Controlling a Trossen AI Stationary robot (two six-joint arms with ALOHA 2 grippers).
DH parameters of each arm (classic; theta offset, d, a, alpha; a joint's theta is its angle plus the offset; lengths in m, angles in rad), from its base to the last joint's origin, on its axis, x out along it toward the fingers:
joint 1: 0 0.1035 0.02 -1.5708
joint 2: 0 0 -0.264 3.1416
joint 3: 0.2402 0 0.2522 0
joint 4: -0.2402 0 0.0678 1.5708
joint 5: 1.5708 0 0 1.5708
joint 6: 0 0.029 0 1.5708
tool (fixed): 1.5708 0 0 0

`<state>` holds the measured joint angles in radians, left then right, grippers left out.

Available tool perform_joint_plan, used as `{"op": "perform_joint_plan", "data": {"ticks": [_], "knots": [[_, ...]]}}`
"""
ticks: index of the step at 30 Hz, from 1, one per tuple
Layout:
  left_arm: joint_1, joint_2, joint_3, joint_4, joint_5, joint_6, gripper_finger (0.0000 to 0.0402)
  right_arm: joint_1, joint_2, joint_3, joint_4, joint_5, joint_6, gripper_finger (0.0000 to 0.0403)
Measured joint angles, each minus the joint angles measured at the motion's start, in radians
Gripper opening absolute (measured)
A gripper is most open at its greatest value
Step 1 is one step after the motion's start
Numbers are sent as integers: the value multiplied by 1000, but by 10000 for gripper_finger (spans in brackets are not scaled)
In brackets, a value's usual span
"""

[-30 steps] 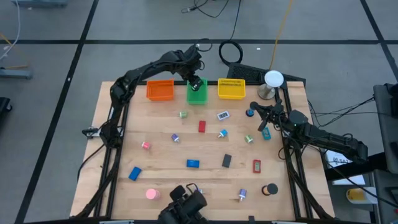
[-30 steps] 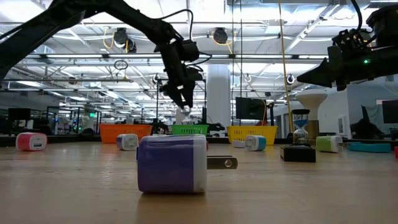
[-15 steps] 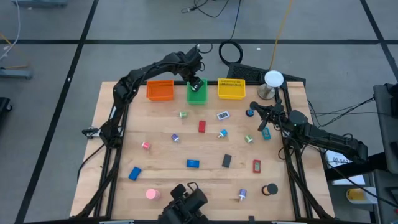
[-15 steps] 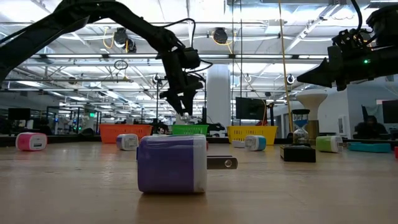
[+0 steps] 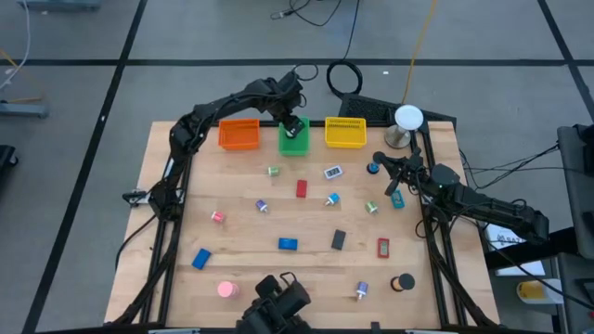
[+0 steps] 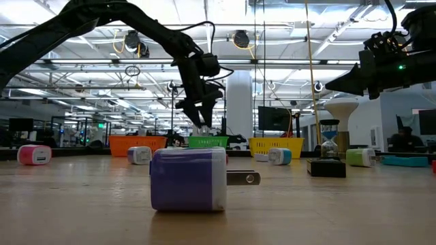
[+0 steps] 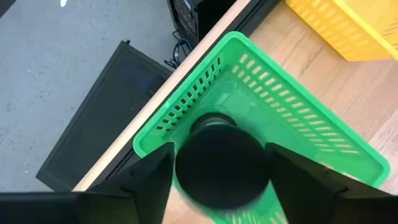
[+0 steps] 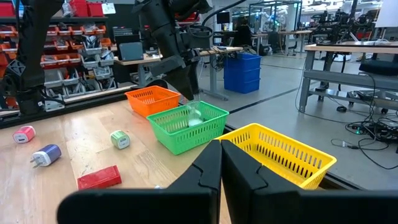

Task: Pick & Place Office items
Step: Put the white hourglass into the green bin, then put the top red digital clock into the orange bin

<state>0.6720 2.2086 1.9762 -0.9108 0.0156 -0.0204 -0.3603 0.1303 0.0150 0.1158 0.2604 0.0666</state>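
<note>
the left gripper hangs over the green bin at the table's far edge, fingers spread; between them the wrist view shows a black round piece against the bin floor, too blurred to tell whether it is loose or touching a finger. the right gripper waits over the table's right side with its fingers pressed together, empty. risk, as a judgement: if the piece clings to a finger as the arm lifts it could be flung past the far rim onto the floor, or a finger could catch the mesh wall and tip the bin. the orange bin and yellow bin look empty. the other office items lie scattered on the table, among them a red block and a blue block.
</note>
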Motion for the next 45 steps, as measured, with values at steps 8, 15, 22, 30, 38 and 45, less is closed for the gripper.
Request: {"op": "perform_joint_plan", "data": {"ticks": [8, 15, 22, 30, 38, 45], "knots": [[0, -37, 0, -12, -17, 29, 307, 0, 0, 0, 0, 0, 0, 0], [-8, -154, -1, -77, -47, 89, 267, 0, 0, 0, 0, 0, 0, 0], [-63, -393, -327, 200, -32, 122, 165, 0, 0, 0, 0, 0, 0, 0], [-177, -741, -946, 895, 13, 92, 84, 0, 0, 0, 0, 0, 0, 0], [-261, -893, -1374, 1529, 98, 20, 51, 0, 0, 0, 0, 0, 0, 0], [-304, -896, -1511, 1661, 119, -13, 35, 0, 0, 0, 0, 0, 0, 0]]}}
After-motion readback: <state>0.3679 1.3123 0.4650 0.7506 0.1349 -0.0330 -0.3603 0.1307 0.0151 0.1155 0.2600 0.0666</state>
